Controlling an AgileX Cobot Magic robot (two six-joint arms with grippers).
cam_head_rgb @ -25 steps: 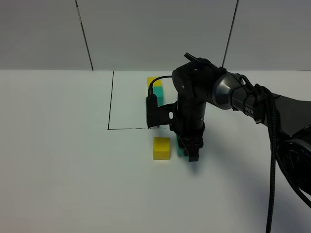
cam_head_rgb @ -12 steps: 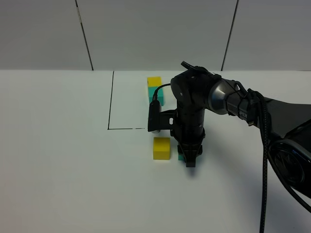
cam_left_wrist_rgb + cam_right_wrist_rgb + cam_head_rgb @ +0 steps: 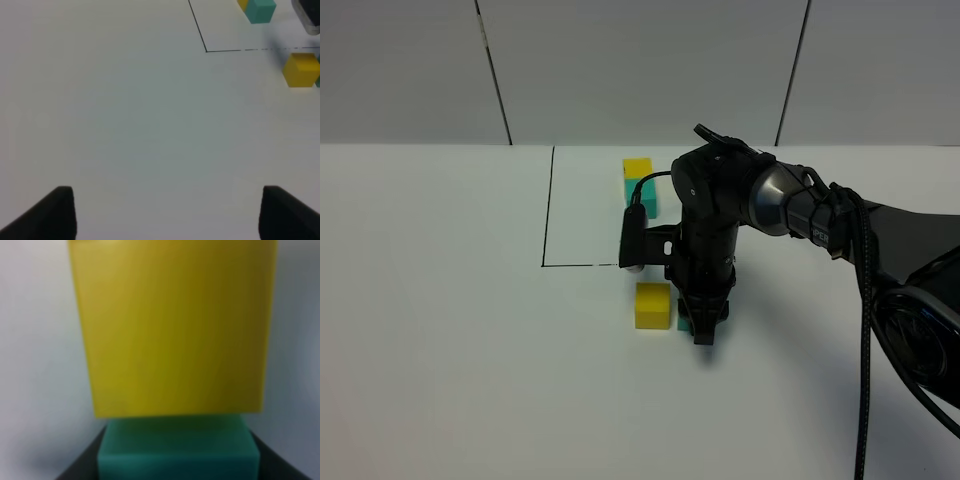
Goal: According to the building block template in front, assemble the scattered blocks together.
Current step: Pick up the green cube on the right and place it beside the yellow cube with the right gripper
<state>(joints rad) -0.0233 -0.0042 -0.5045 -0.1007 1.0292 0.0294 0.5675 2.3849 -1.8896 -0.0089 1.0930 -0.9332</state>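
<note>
The template, a yellow-teal pair, stands inside a thin black drawn rectangle at the back. The loose yellow cube sits just in front of the rectangle's front line. My right gripper points down right beside it, shut on the loose teal cube, which is mostly hidden by the fingers. In the right wrist view the teal cube sits between the dark fingers, just short of the yellow cube. My left gripper is open and empty over bare table, far from the yellow cube.
The white table ends at a grey panelled wall behind. The right arm and its cables stretch in from the right. The template's teal cube shows in the left wrist view.
My right gripper has slid left with the teal cube, narrowing the gap to the loose yellow cube. The yellow cube and the template have not moved.
</note>
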